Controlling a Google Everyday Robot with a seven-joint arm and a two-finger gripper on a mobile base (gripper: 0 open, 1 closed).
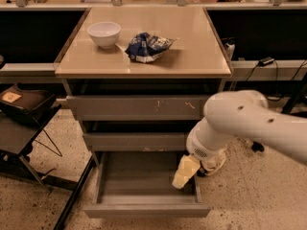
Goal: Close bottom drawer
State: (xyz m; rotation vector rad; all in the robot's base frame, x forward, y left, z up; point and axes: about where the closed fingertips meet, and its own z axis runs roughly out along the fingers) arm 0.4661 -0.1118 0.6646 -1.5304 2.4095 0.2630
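Note:
The bottom drawer [146, 209] is the lowest of three grey drawers in the cabinet, pulled far out, its shallow tray empty and its plain front facing me. Above it sit the middle drawer front [134, 141] and the wider top drawer front [139, 107] with pale scratches. My gripper [183, 173] hangs from the white arm [249, 123] over the drawer's right side, just inside its right wall.
A white bowl [104, 34] and a crumpled blue and white chip bag [147, 47] lie on the tan cabinet top [192, 56]. A dark stand with a tray [24, 104] is at left. Cables and a counter edge lie at right. The floor is speckled.

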